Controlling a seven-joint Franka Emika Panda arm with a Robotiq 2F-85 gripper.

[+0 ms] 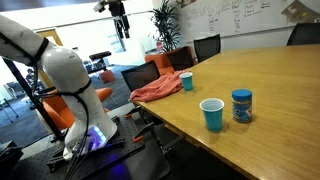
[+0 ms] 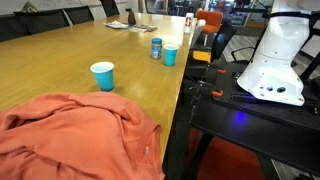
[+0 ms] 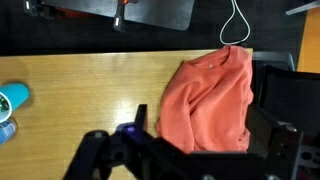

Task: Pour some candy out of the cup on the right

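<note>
The light-blue cup (image 1: 212,114) stands upright on the wooden table (image 1: 280,130), just beside a blue lidded jar (image 1: 242,105). It also shows, small, in an exterior view as the cup (image 2: 170,55), and at the left edge of the wrist view as the cup (image 3: 12,97) seen from above. The candy is visible inside the cup in the wrist view. My gripper (image 1: 121,30) hangs high above the table's corner and far from the cup. In the wrist view the gripper (image 3: 205,140) is open with nothing between its dark fingers, above an orange cloth.
A crumpled orange cloth (image 1: 158,90) lies at the table's corner, large in the foreground (image 2: 80,140) and mid-frame (image 3: 210,95). A smaller teal cup (image 1: 187,81) stands next to it. The jar (image 2: 156,47) is near the cup. Office chairs (image 1: 205,47) line the table.
</note>
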